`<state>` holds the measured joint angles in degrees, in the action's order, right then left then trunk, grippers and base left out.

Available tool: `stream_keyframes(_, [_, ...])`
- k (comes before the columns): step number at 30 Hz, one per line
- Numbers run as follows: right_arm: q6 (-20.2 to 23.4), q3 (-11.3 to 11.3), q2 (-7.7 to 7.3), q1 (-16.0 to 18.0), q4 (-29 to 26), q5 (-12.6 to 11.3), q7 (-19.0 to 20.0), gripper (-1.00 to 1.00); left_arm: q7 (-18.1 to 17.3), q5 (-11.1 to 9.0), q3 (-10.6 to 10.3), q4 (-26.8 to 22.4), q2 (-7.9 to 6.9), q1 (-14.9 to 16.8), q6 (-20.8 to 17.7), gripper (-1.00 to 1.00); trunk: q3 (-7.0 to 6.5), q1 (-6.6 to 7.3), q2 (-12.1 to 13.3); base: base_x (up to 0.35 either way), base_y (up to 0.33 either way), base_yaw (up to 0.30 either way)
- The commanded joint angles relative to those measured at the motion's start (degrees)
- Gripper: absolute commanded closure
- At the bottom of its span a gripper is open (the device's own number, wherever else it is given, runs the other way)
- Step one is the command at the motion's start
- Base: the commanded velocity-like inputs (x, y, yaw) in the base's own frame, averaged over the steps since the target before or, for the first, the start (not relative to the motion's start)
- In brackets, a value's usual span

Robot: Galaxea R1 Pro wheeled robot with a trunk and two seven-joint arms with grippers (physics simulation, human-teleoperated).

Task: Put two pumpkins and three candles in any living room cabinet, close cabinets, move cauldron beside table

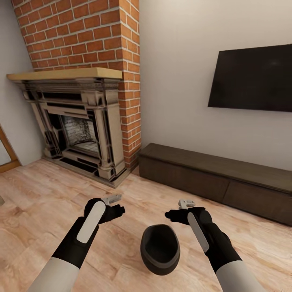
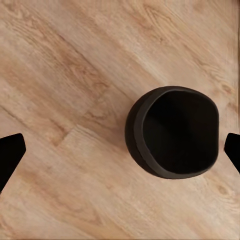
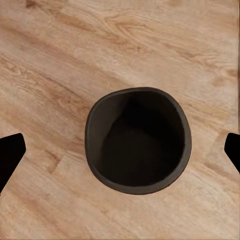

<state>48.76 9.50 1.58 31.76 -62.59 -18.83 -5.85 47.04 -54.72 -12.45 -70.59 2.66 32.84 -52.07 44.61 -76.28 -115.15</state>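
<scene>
below, on the wood-plank floor, the cauldron stands upright with its wide mouth facing up, between the two forearms and nearer the robot's trunk than either fingertip. the left gripper and the right gripper hang above the floor on either side of the cauldron, just beyond its far rim as seen from the head; neither touches it. the right gripper lies slightly nearer the cauldron, whose rim sits just beside the right forearm; the left gripper stands a little further off. in the right wrist view the cauldron sits almost centred between the dark fingertips, so that arm looks straight down into the mouth; in the left wrist view the cauldron is offset toward one fingertip. the mouth is a rounded oval with no strongly marked long axis, and the pot appears empty. both grippers are spread wide, holding nothing, with fingers pointing down at the floor. both arms reach forward with wrists bent downward, palms turned inward toward the cauldron. beyond the cauldron, the low dark-brown cabinet runs along the wall with both fronts closed, beside the brick fireplace and under the wall television. judged from this, a grasp on the rim would suit the right arm, after a short draw back toward the trunk.
</scene>
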Motion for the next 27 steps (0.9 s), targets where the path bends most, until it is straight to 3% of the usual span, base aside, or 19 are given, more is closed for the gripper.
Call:
stream_keyframes(1, [0.17, 0.08, 0.0, 0.02, -0.02, -0.63, -0.59, -1.0, 0.6, -0.56, -0.03, -0.07, -0.02, 0.03, -0.05, -1.0, 0.06, -0.02, -0.03, 0.251, 0.2, -0.285])
stream_keyframes(20, [0.14, 0.08, -0.08, 0.0, 0.01, -0.77, -0.48, -1.0, 0.6, -0.64, -0.03, -0.07, -0.02, 0.03, -0.05, -1.0, 0.1, -0.02, -0.03, 0.13, 0.26, -0.287])
stream_keyframes(27, [0.14, 0.08, -0.08, 0.04, 0.01, -0.77, -0.48, -1.0, 0.6, -0.57, -0.04, -0.07, -0.02, 0.03, -0.05, -1.0, 0.23, -0.02, -0.03, 0.107, 0.093, -0.287])
